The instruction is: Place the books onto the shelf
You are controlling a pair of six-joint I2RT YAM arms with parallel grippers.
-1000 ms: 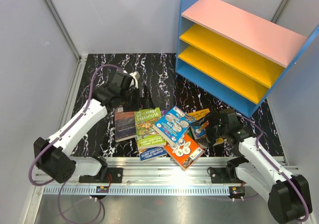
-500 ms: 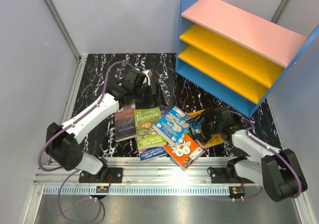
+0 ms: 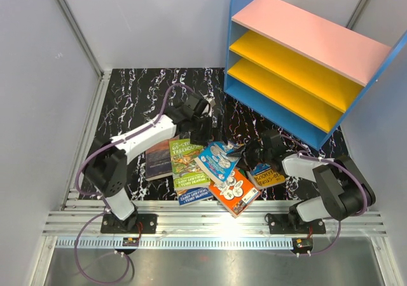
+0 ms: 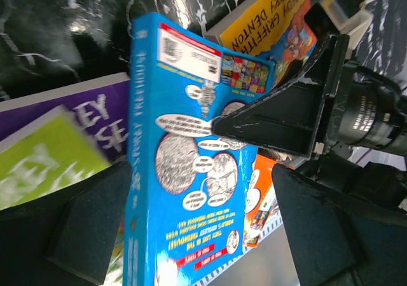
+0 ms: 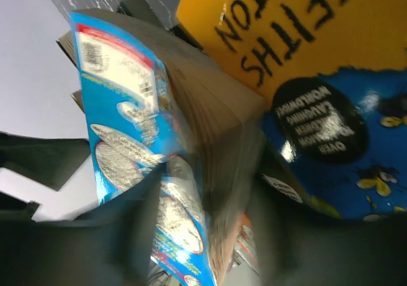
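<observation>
Seemingly, the blue book (image 5: 127,127) stands edge-on between the right jaws.

Black marbled table (image 3: 127,102). Books (image 3: 191,171) lie piled on it, between left claw (image 3: 202,132) and right claw (image 3: 250,151), mostly nearer. Shelf (image 3: 299,63) stands on it beyond right claw, far right.

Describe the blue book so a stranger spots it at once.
Before the blue-framed shelf, books lie heaped on the black table. The blue book tops the heap's middle; unlike its green, orange, yellow neighbours, its cover shows white cartoon bubbles on sky blue.
</observation>
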